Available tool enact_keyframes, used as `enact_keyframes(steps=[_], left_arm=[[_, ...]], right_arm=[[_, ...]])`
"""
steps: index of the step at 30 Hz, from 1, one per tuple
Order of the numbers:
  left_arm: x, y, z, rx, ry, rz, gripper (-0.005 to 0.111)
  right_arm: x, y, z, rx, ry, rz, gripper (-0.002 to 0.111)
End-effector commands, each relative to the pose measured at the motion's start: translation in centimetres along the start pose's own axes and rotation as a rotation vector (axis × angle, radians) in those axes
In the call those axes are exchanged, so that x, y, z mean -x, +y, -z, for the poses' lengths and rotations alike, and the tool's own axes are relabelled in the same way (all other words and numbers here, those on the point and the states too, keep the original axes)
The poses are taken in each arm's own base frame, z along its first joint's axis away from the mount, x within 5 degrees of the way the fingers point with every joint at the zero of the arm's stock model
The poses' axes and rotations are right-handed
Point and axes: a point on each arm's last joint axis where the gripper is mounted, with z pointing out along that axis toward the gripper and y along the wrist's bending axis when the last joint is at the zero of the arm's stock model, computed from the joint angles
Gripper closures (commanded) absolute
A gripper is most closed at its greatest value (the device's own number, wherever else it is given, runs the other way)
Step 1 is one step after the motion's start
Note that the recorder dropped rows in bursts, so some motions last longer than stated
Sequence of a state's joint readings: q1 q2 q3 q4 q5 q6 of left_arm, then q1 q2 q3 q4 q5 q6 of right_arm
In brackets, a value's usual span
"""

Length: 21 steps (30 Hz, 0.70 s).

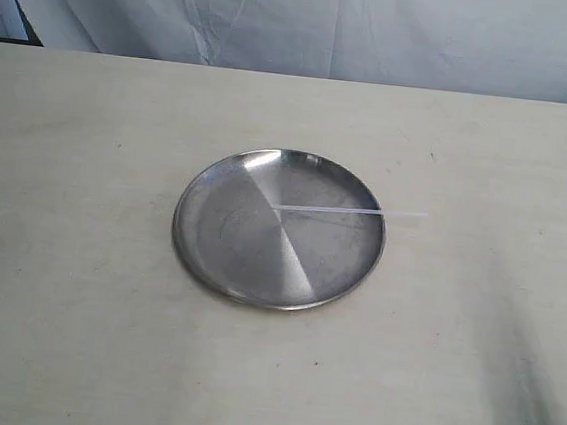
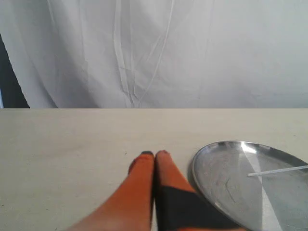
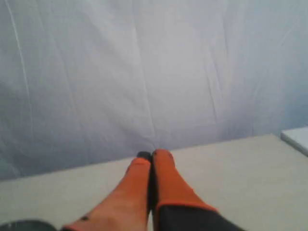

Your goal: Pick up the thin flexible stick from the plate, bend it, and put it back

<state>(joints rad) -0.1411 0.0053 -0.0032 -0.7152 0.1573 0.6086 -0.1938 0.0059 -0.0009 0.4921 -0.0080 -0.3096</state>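
Left fingers are closed beside the plate (stick overhangs rim).

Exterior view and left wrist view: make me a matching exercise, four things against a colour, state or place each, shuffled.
1 plate
2 thin flexible stick
3 left pincer
4 white cloth

a hangs as the backdrop
b one end pokes out past the rim
c round, shiny steel
d orange, shut, empty

Pairs: 1-c, 2-b, 3-d, 4-a
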Motion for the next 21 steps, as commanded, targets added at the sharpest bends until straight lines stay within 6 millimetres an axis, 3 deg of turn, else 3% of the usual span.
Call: enact_keyframes(steps=[1,3,5,9,11,13,16,18,21], left_arm=[[0.0,0.0,0.0,0.003,-0.008,-0.003,0.107],[0.0,0.0,0.0,0.003,-0.008,-0.003,0.107],[0.0,0.0,0.0,0.003,-0.008,-0.003,0.107],[0.0,0.0,0.0,0.003,-0.008,-0.003,0.107],[0.0,0.0,0.0,0.003,-0.008,-0.003,0.107],[0.0,0.0,0.0,0.003,-0.008,-0.003,0.107],[0.0,0.0,0.0,0.003,-0.008,-0.003,0.107],[0.0,0.0,0.0,0.003,-0.008,-0.003,0.107],[0.0,0.0,0.0,0.003,-0.008,-0.003,0.107]], right_arm=[[1.7,-1.0,0.3,-0.076,-0.211,-0.315,0.107],[1.9,-1.2,0.3,-0.073,-0.239,-0.64,0.107],[2.8,-0.9,0.4,-0.039,-0.236,-0.736,0.107],[6.2,-0.6,1.2,-0.009,-0.387,-0.699,0.107],[9.0,-0.6,2.1,-0.009,-0.551,-0.6,0.107],[11.3,-0.2,2.0,-0.014,-0.606,-0.499,0.109],[14.1,1.1,-0.6,0.0,-0.493,-0.361,0.109],[15.0,2.1,-3.9,0.013,-0.296,-0.21,0.109],[15.3,3.3,-10.9,0.017,0.099,-0.038,0.109]])
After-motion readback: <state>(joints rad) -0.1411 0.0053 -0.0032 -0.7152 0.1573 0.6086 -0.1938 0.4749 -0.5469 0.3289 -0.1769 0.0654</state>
